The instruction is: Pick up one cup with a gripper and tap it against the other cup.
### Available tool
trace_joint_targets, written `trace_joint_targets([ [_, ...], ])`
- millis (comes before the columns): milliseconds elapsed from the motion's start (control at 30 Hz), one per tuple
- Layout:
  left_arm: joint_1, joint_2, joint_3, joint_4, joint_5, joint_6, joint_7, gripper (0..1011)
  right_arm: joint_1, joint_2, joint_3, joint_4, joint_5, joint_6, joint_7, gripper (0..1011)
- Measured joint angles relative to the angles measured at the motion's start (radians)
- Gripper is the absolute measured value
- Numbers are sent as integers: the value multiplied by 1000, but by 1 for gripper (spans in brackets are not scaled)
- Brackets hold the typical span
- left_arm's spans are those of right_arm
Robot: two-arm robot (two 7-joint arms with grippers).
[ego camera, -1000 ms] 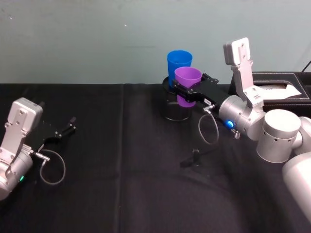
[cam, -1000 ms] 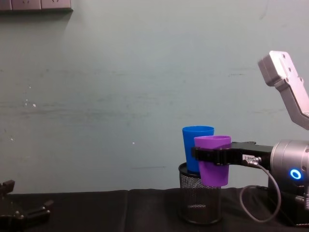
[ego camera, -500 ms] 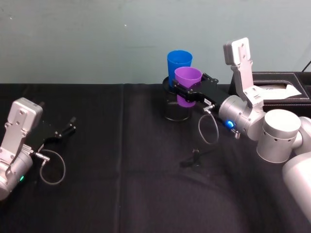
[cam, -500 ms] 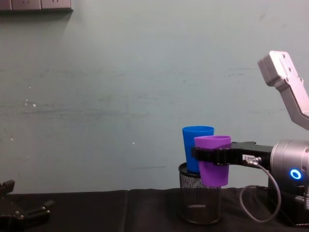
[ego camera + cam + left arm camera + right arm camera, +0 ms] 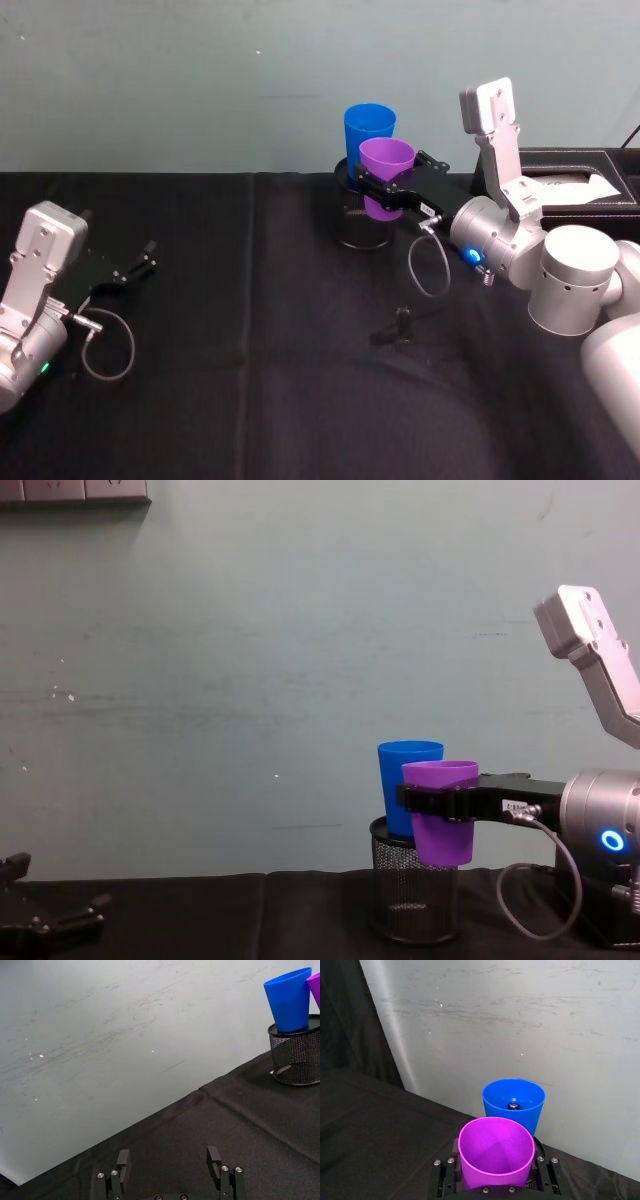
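My right gripper (image 5: pixel 385 190) (image 5: pixel 440 802) (image 5: pixel 495 1176) is shut on the purple cup (image 5: pixel 386 174) (image 5: pixel 441 812) (image 5: pixel 495 1152) and holds it upright in the air, above the near rim of the black mesh pen holder (image 5: pixel 356 226) (image 5: pixel 414 892). The blue cup (image 5: pixel 369 136) (image 5: pixel 402 790) (image 5: pixel 513 1102) stands on top of that holder just behind the purple one; whether the two cups touch I cannot tell. My left gripper (image 5: pixel 137 268) (image 5: pixel 171 1160) is held open above the black cloth at the far left, well away from both cups.
A black box (image 5: pixel 575 180) with white paper in it sits at the back right behind my right arm. A small dark object (image 5: pixel 397 326) lies on the cloth in front of the holder. The pale wall (image 5: pixel 250 680) stands close behind the table.
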Motion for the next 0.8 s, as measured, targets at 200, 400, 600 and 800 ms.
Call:
trace_joint_targets([
  [200, 0, 0, 0, 0, 0, 0, 0, 1000, 0, 0, 0, 0, 0, 0, 0, 731],
  [400, 0, 0, 0, 0, 0, 0, 0, 1000, 0, 0, 0, 0, 0, 0, 0, 731],
  [600, 0, 0, 0, 0, 0, 0, 0, 1000, 0, 0, 0, 0, 0, 0, 0, 731],
  [800, 0, 0, 0, 0, 0, 0, 0, 1000, 0, 0, 0, 0, 0, 0, 0, 731],
])
